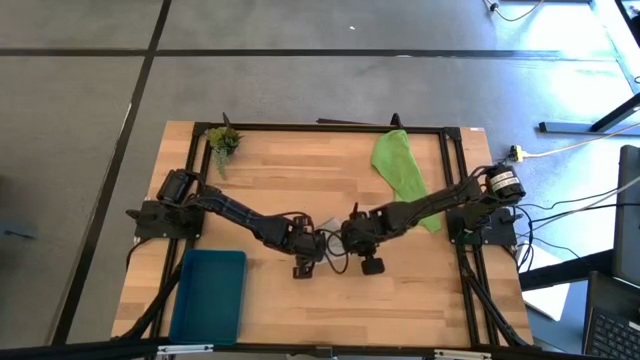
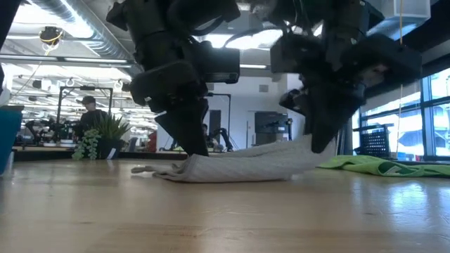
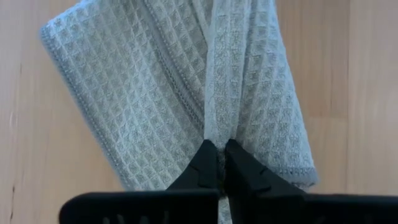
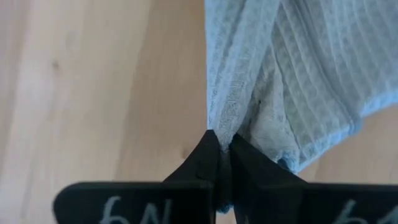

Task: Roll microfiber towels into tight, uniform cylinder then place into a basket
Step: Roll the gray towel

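**Both arms pinch the grey towel at mid-table**

Tabletop [image 1: 400, 290] of pale wood carries everything, framed by dark rails; the two arms reach in from its left and right edges and meet near the middle, over the grey towel [image 2: 239, 167], which lies in a low, rumpled fold on the wood with one end lifted toward the right arm; the basket [image 1: 210, 295], a shallow teal tray, sits at the front left corner, well apart from the arms; the lime green towel [image 1: 400, 165] lies spread near the back right, partly under the right arm; a small plant sprig [image 1: 223, 140] stands at the back left corner; the left gripper [image 3: 219, 163] has its fingers pressed together on a gathered ridge of the grey towel; the right gripper [image 4: 222, 152] likewise has its fingers closed tight on a bunched edge of the same cloth.
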Motion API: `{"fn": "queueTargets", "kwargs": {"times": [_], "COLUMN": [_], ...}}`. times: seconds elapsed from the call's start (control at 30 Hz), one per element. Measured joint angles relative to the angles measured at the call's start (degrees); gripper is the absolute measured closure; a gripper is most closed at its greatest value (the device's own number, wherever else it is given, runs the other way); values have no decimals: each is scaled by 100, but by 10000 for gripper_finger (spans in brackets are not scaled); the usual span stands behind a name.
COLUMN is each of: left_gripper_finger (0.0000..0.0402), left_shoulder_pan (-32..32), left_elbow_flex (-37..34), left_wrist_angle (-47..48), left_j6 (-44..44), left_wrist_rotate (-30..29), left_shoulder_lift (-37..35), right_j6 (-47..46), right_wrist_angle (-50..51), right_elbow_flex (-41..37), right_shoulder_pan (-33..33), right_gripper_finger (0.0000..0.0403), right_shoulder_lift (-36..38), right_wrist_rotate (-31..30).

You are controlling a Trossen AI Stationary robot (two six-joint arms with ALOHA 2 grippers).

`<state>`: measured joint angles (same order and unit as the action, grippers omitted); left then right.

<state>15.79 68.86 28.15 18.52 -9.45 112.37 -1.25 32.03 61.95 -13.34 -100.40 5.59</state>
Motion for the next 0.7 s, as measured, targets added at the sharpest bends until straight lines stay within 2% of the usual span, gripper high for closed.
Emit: {"fn": "queueTargets", "kwargs": {"times": [0.23, 0.33, 0.57, 0.7], "left_gripper_finger": [401, 401, 401, 401], "left_shoulder_pan": [62, 153, 363, 484], "left_elbow_flex": [0, 0, 0, 0], "left_wrist_angle": [134, 223, 357, 466], "left_j6": [-63, -90, -102, -95], "left_wrist_rotate": [-26, -98, -315, -436], "left_shoulder_lift": [-10, -16, -19, -19], "right_j6": [144, 162, 504, 573], "right_wrist_angle": [26, -190, -979, -1236], "right_elbow_flex": [255, 262, 262, 272], "right_shoulder_pan": [155, 316, 690, 796], "right_gripper_finger": [385, 385, 385, 385], "right_shoulder_lift": [0, 0, -27, -199], "right_wrist_rotate": [381, 539, 1584, 1679]}}
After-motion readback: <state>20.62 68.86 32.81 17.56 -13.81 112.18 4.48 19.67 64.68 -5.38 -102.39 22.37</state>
